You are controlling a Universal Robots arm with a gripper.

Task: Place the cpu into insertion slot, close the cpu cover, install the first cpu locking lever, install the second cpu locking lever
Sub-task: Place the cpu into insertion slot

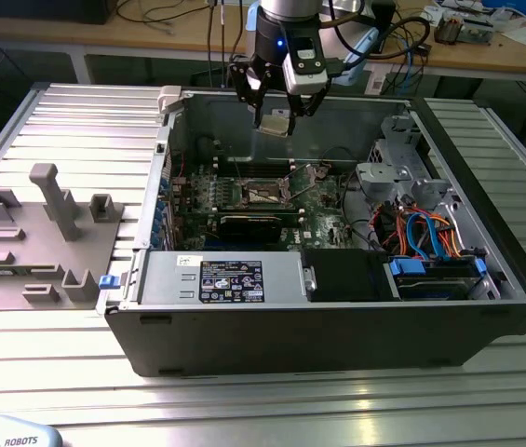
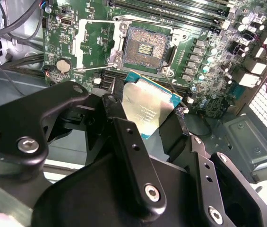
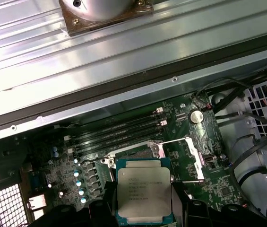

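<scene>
- Exterior view: the arm (image 1: 286,14) hangs over a computer case (image 1: 337,312) that lies open side up on the ribbed metal table (image 1: 244,410).
- The jaws are about half open and clamp the cpu (image 1: 275,124) by two opposite edges.
- The chip hangs slightly tilted, about level with the case's far rim and well above the motherboard (image 1: 323,219).
- The insertion slot (image 1: 264,194) sits on the motherboard below the chip, well apart from it.
- In the second wrist view the cpu (image 2: 147,106) sits between the two black fingers (image 2: 131,156). Its silvery top faces the camera, and a green-blue edge shows along its far sides.
- Past the chip in that view, the insertion slot (image 2: 146,48) is uncovered, with its dark contact field bare inside the shiny rim.
- The cpu cover (image 2: 115,56) is swung open and lies just beside the slot, on the side toward a round coin cell (image 2: 63,65).
- In the first wrist view the cpu (image 3: 145,196) overlaps part of the insertion slot (image 3: 133,152). The open cpu cover (image 3: 195,158) lies next to it, and long memory slots (image 3: 119,130) run along the slot's other side.
- On the exterior view's left, a grey fixture tray (image 1: 39,233) rests on the table beside the case.
- A labelled power-supply box (image 1: 230,279) fills the near wall of the case.
</scene>
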